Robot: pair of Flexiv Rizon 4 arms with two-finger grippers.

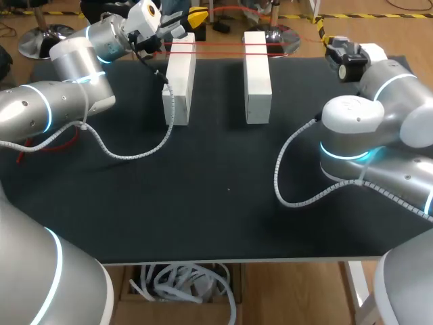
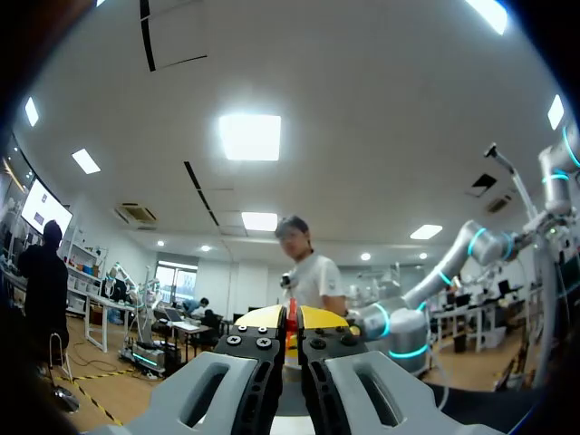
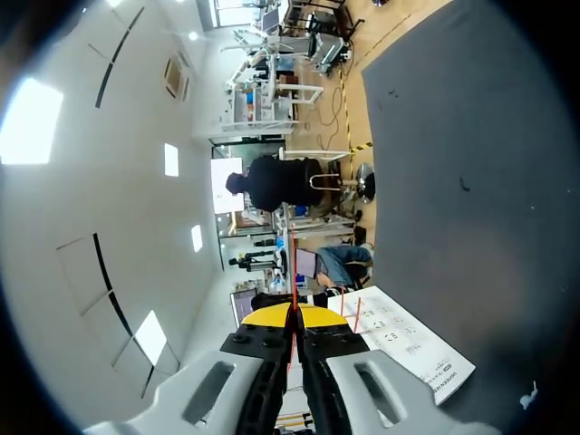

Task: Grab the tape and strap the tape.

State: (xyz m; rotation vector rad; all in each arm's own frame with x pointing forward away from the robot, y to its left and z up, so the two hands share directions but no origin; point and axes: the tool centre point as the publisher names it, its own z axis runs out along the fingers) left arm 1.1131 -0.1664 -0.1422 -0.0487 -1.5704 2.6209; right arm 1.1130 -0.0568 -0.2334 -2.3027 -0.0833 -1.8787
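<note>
**Left gripper** (image 2: 290,319): fingers pressed together, with a strip of red tape (image 2: 290,337) pinched between the yellow tips. In the head view the gripper (image 1: 195,17) sits just above and beyond the far end of the left white block (image 1: 179,81).

**Right gripper** (image 3: 293,313): fingers pressed together on the same tape, a thin red strand (image 3: 294,272) running straight out ahead from between the tips. The right white block (image 3: 399,337) lies beside and just ahead of the fingers.

**Red tape** (image 1: 220,43): thin strands stretched from the left gripper across the far ends of both blocks, towards the right arm's side.

**Right white block** (image 1: 258,78): upright on the table (image 1: 223,196), parallel to the left block and apart from it, between the two grippers.

**Grey hoses**: one (image 1: 135,153) trails over the table from the left arm to the left block's near end. The other (image 1: 291,196) loops below the right arm.
</note>
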